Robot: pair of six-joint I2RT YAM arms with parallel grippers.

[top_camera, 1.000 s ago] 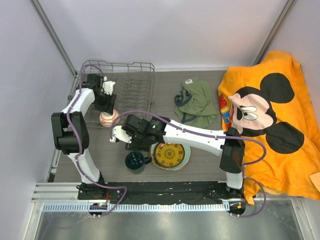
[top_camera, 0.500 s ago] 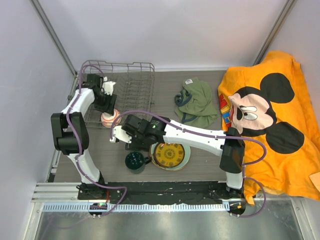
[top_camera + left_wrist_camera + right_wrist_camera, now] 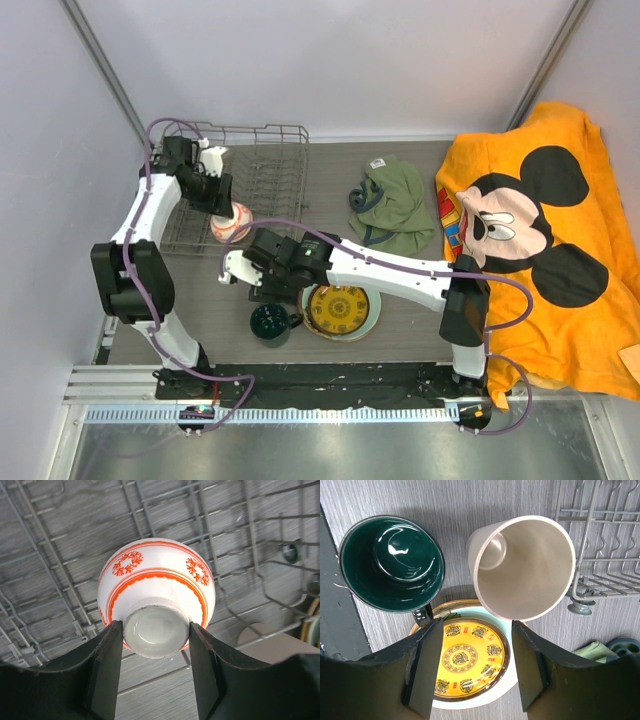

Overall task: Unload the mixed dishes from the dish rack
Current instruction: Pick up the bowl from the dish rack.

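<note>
We see the left gripper (image 3: 154,630) clamped on the foot of the small red-and-white bowl (image 3: 156,587), with one finger on each side of the ring. The bowl's bottom faces the wrist camera. It is over the wires of the dish rack (image 3: 265,175), at the middle of the rack's near part, and we cannot tell whether it touches them. The right gripper (image 3: 476,625) hangs with its jaws spread, gripping nothing, above the table (image 3: 200,300) just near of the rack. Below it the beige cup (image 3: 522,567) stands mouth up, between the rack and the dark green mug (image 3: 390,562). To their right the small yellow plate (image 3: 470,660) lies on the pale green plate (image 3: 485,700). A green cloth (image 3: 392,208) lies further right.
</note>
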